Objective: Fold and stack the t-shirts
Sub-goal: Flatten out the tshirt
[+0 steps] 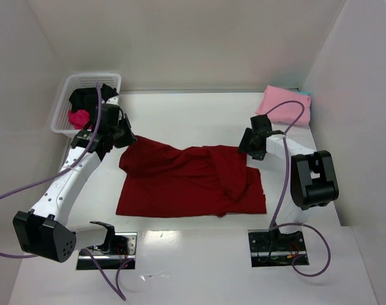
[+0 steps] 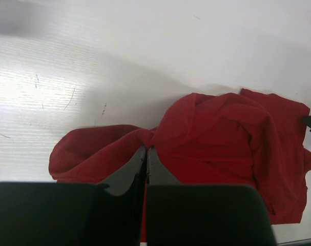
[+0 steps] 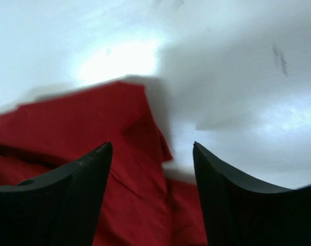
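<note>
A dark red t-shirt (image 1: 189, 181) lies rumpled in the middle of the white table. My left gripper (image 1: 126, 135) is shut on its far left corner, with cloth pinched between the fingertips (image 2: 146, 149). The shirt (image 2: 232, 138) spreads away to the right in the left wrist view. My right gripper (image 1: 248, 147) is open just above the shirt's far right corner (image 3: 140, 128), jaws wide apart and empty. A light pink t-shirt (image 1: 285, 105), folded square, lies at the far right. Black (image 1: 84, 96) and magenta (image 1: 78, 118) shirts sit in a basket.
A white plastic basket (image 1: 75, 89) stands at the far left corner. White walls enclose the table on the left, back and right. Purple cables hang from both arms.
</note>
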